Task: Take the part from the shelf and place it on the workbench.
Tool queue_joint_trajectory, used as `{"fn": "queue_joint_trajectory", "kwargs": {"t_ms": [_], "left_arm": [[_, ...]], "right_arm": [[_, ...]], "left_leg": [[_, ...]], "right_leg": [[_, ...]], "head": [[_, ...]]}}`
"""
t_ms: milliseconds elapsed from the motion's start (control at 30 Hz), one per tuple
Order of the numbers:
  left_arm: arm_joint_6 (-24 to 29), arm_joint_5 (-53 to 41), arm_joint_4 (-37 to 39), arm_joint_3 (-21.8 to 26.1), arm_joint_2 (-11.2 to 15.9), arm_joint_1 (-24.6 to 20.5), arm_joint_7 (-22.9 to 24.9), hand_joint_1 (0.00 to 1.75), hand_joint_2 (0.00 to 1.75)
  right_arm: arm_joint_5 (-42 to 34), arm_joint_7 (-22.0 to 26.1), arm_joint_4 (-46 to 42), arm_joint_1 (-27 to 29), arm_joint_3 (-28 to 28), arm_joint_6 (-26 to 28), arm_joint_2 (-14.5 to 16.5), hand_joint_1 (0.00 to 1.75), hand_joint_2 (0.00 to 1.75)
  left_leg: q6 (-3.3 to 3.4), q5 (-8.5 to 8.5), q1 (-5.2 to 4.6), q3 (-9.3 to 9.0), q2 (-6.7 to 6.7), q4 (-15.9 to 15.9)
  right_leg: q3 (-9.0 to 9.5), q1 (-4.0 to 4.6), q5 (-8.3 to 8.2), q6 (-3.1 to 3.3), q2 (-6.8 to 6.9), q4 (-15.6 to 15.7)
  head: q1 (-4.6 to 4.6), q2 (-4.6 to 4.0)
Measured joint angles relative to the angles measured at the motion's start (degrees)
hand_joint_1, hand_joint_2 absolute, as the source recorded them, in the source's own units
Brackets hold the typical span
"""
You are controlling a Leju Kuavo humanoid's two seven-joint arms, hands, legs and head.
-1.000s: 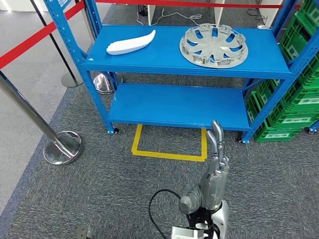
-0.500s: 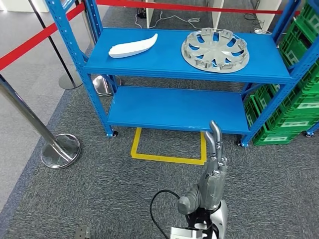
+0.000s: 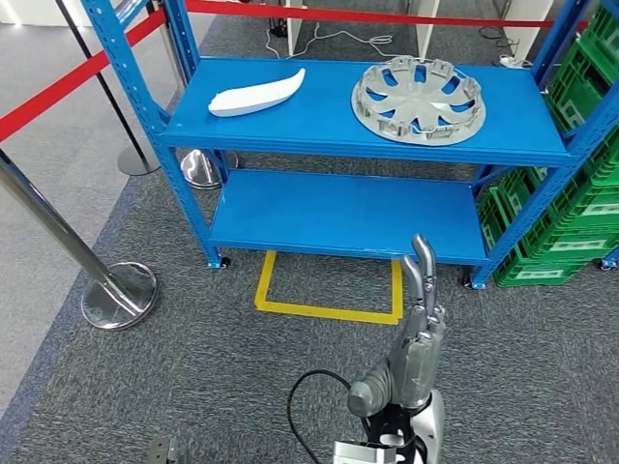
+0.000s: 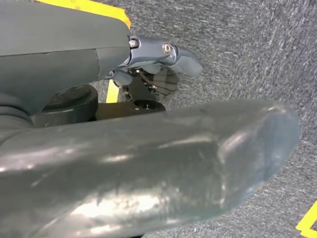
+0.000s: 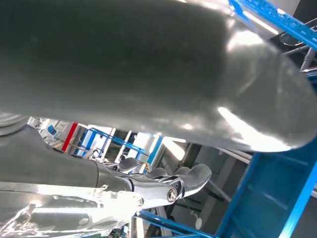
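1. The part, a grey plastic wheel cover with curved spokes (image 3: pixel 417 99), lies flat on the top board of the blue steel shelf (image 3: pixel 329 126), in the upper right of the head view, near the shelf's right posts.
2. A long white curved plastic trim piece (image 3: pixel 257 93) lies on the same board in the upper left centre, well apart from the wheel cover.
3. The shelf's lower board (image 3: pixel 343 213) is plain blue across the middle of the frame.
4. The right hand (image 3: pixel 409 358) rises from the bottom edge, right of centre, its fingers (image 3: pixel 422 271) straight, close together and pointing up toward the shelf, its thumb (image 3: pixel 368 394) sticking out to the left; it holds nothing and touches nothing, well short of the shelf.
5. In the right wrist view that hand (image 5: pixel 160 186) shows its fingers stretched out with nothing between them, blue shelf posts behind.
6. In the left wrist view the left hand (image 4: pixel 149 163) hangs over grey carpet (image 4: pixel 261 54), its big thumb blurred across the frame and one finger (image 4: pixel 164 52) extended; it grips nothing, and the fingers look spread rather than curled.
7. A yellow tape rectangle (image 3: pixel 325 309) marks the carpet just below the shelf, centre of the head view.
8. Green plastic crates (image 3: pixel 576 203) are stacked at the right edge, beside the shelf.
9. A chrome stanchion base (image 3: pixel 119 295) sits at the left, and red barrier belt (image 3: pixel 66 87) crosses the upper left.
10. A black cable (image 3: pixel 303 411) loops by the right wrist at the bottom.
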State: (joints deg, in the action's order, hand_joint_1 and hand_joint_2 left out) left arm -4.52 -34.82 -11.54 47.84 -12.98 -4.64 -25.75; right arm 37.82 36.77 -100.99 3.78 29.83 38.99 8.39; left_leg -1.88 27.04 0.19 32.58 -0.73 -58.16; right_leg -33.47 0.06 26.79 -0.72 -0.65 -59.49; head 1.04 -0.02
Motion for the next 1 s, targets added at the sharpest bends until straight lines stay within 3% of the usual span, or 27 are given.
{"fn": "queue_joint_trajectory", "kwargs": {"t_ms": [67, 133, 167, 200, 267, 300, 333, 400, 500, 567, 667, 700, 733, 767, 833, 867, 900, 1000], "left_arm": [[-0.1, 0.0, 0.0, 0.0, 0.0, 0.0, 0.0, 0.0, 0.0], [-0.1, 0.0, 0.0, 0.0, 0.0, 0.1, 0.0, 0.0, 0.0], [-0.1, 0.0, 0.0, 0.0, 0.1, 0.2, 0.0, 0.0, 0.0], [-0.1, 0.0, 0.0, 0.0, 0.1, 0.2, 0.0, 0.0, 0.0], [0.0, -0.1, 0.0, 0.0, 0.1, 0.3, 0.0, 0.0, 0.0], [0.0, -0.1, 0.0, 0.0, 0.1, 0.3, 0.0, 0.0, 0.0], [0.0, -0.1, 0.0, 0.0, 0.0, 0.3, 0.0, 0.0, 0.0], [0.1, -0.2, 0.0, 0.0, 0.0, 0.2, 0.0, 0.0, 0.0], [0.1, -0.2, 0.0, 0.0, 0.0, 0.3, 0.0, 0.0, 0.0], [0.1, -0.2, 0.0, 0.0, 0.0, 0.3, 0.0, 0.0, 0.0], [0.1, -0.2, 0.0, 0.1, 0.0, 0.4, 0.0, 0.0, 0.0], [0.1, -0.2, 0.0, 0.1, 0.0, 0.5, 0.0, 0.0, 0.0], [0.2, -0.2, 0.0, 0.1, 0.0, 0.6, 0.0, 0.0, 0.0], [0.2, -0.2, 0.0, 0.1, 0.0, 0.6, 0.0, 0.0, 0.0], [0.3, -0.2, 0.0, 0.1, 0.0, 0.6, 0.0, 0.0, 0.0], [0.4, -0.2, 0.0, 0.1, 0.0, 0.5, 0.0, 0.0, 0.0], [0.5, -0.3, 0.0, 0.1, 0.0, 0.5, 0.0, 0.0, 0.0], [0.7, -0.5, 0.0, 0.1, 0.0, 0.4, 0.0, 0.0, 0.0]], "right_arm": [[0.0, 0.0, 0.0, 0.0, 0.0, 0.0, 0.0, 0.0, 0.0], [0.0, 0.0, 0.0, 0.0, 0.0, 0.0, 0.0, 0.0, 0.0], [0.0, 0.0, 0.0, 0.0, 0.0, 0.0, 0.0, 0.0, 0.0], [0.0, 0.0, 0.0, 0.0, 0.0, 0.0, 0.0, 0.0, 0.0], [0.0, 0.0, 0.0, 0.0, 0.0, 0.0, 0.0, 0.0, 0.0], [0.0, 0.0, 0.0, 0.0, 0.0, 0.0, 0.0, 0.0, 0.0], [0.0, 0.0, 0.0, 0.0, 0.0, 0.0, 0.0, 0.0, 0.0], [0.1, 0.0, 0.0, 0.0, 0.0, 0.0, 0.0, 0.0, 0.0], [0.2, 0.0, -0.1, 0.1, 0.0, 0.0, 0.0, 0.0, 0.0], [0.2, 0.0, -0.2, 0.1, 0.0, 0.0, 0.0, 0.0, 0.0], [0.2, 0.0, -0.2, 0.1, -0.1, 0.0, 0.0, 0.0, 0.0], [0.2, 0.0, -0.2, 0.1, -0.1, 0.0, 0.0, 0.0, 0.0], [0.2, 0.0, -0.2, 0.1, -0.1, 0.0, 0.0, 0.0, 0.0], [0.2, 0.0, -0.2, 0.1, -0.1, 0.0, 0.0, 0.0, 0.0], [0.2, 0.0, -0.1, 0.1, -0.1, 0.0, 0.0, 0.0, 0.0], [0.2, 0.0, -0.1, 0.2, -0.2, 0.0, 0.0, 0.0, 0.0], [0.2, 0.0, -0.1, 0.2, -0.2, 0.0, 0.0, 0.0, 0.0], [0.2, 0.0, -0.2, 0.3, -0.2, 0.0, 0.0, 0.0, 0.0]], "left_leg": [[-0.62, 1.88, 0.06, 2.03, 0.07, -4.1], [-1.04, 4.51, 0.11, 6.45, 0.09, -11.5], [-1.14, 4.91, 0.14, 8.45, 0.09, -14.3], [-1.16, 4.23, 0.16, 9.62, 0.1, -15.4], [-1.06, -0.17, 0.16, 8.76, 0.13, -11.4], [-0.99, -2.64, 0.16, 7.33, 0.25, -7.6], [-0.81, -3.96, 0.11, 5.74, 0.34, -4.1], [-0.08, -4.04, -0.01, 3.84, 0.45, -0.3], [1.39, -2.85, 0.09, 2.55, 0.22, 0.5], [2.12, -2.19, 0.2, 1.4, 0.15, 0.6], [2.53, -0.79, 0.15, -0.07, 0.15, 0.7], [2.53, -0.27, 0.14, -0.73, 0.11, 0.7], [2.51, 0.27, 0.14, -1.51, 0.04, 0.7], [2.43, 0.89, 0.14, -2.45, -0.06, 0.7], [2.08, 2.15, 0.1, -4.16, -0.2, 0.6], [1.77, 2.7, 0.05, -4.68, -0.25, 0.6], [1.39, 3.06, 0.01, -5.05, -0.26, 0.7], [0.3, 3.35, -0.02, -5.58, -0.22, 0.6]], "right_leg": [[0.74, -0.28, 0.24, 0.61, 0.13, 0.3], [1.32, -0.33, 0.77, 0.92, 0.19, 0.3], [1.67, -0.35, 1.1, 0.93, 0.14, 0.3], [2.12, -0.38, 1.49, 0.88, 0.08, 0.3], [3.4, -0.53, 2.46, 0.61, -0.05, 0.3], [3.98, -0.57, 3.02, 0.34, -0.09, 0.4], [4.49, -0.51, 3.69, 0.0, -0.14, 0.4], [5.43, -0.32, 4.53, -0.75, -0.15, 0.8], [6.9, -0.25, 4.82, -1.73, -0.02, 1.1], [4.96, -0.27, 5.97, -2.14, 0.12, -2.8], [-2.63, -0.25, 9.7, -2.36, 0.17, -13.6], [-4.54, -0.24, 10.31, -2.33, 0.18, -15.2], [-5.47, -0.24, 9.69, -2.25, 0.18, -14.7], [-5.6, -0.24, 7.74, -2.11, 0.18, -12.5], [-4.43, -0.2, 1.5, -1.77, 0.21, -5.5], [-3.87, -0.12, -0.57, -1.51, 0.24, -2.9], [-3.58, -0.02, -1.93, -1.19, 0.24, -1.5], [-2.98, 0.04, -2.52, -0.16, 0.09, -0.9]], "head": [[-0.2, 0.0], [-0.32, -0.01], [-0.32, -0.01], [-0.32, -0.01], [-0.32, -0.01], [-0.35, -0.01], [-0.43, -0.01], [-0.46, -0.01], [-0.26, 0.0], [-0.09, 0.0], [0.11, -0.01], [0.14, -0.01], [0.16, -0.01], [0.2, -0.01], [0.22, -0.01], [0.25, -0.01], [0.25, -0.01], [0.29, -0.01]]}}
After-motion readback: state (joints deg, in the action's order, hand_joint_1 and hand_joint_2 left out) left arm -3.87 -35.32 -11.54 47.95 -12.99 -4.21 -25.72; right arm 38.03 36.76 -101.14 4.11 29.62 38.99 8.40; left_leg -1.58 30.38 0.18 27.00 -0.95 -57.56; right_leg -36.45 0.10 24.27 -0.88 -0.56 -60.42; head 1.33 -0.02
